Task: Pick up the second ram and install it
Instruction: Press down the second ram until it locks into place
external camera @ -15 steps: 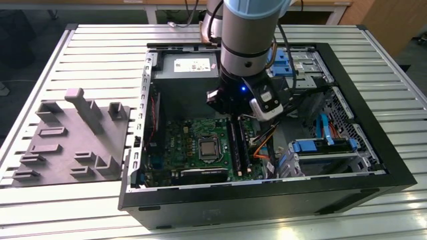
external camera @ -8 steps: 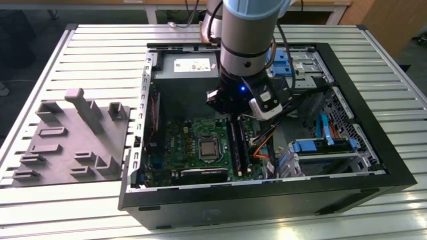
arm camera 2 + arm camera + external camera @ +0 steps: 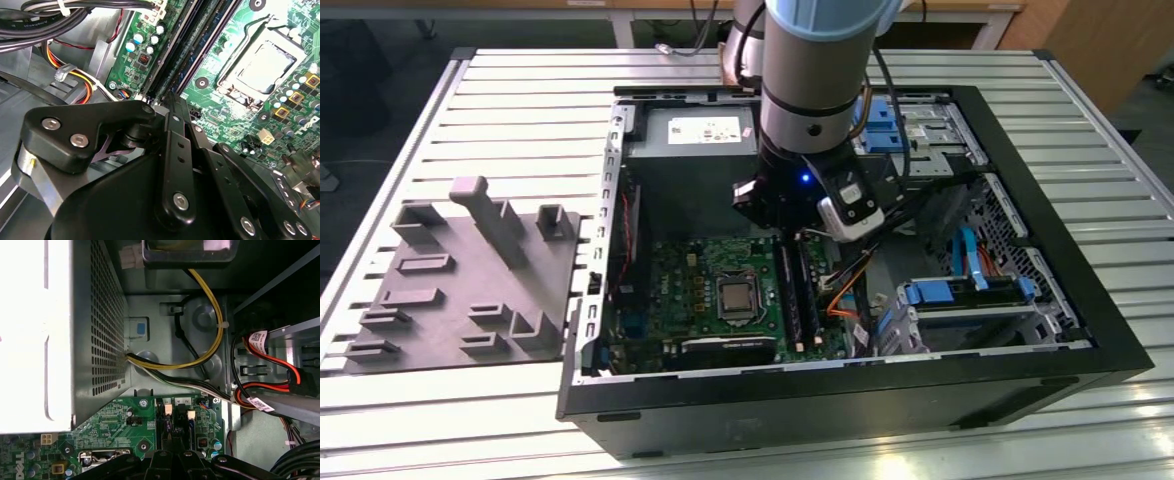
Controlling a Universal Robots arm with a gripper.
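Here, dark narrow second ram (image 3: 802, 300) lies slotted.

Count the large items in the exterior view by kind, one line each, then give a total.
Open computer case: 1
Grey holder tray: 1
Robot arm: 1
Green motherboard: 1
Total: 4
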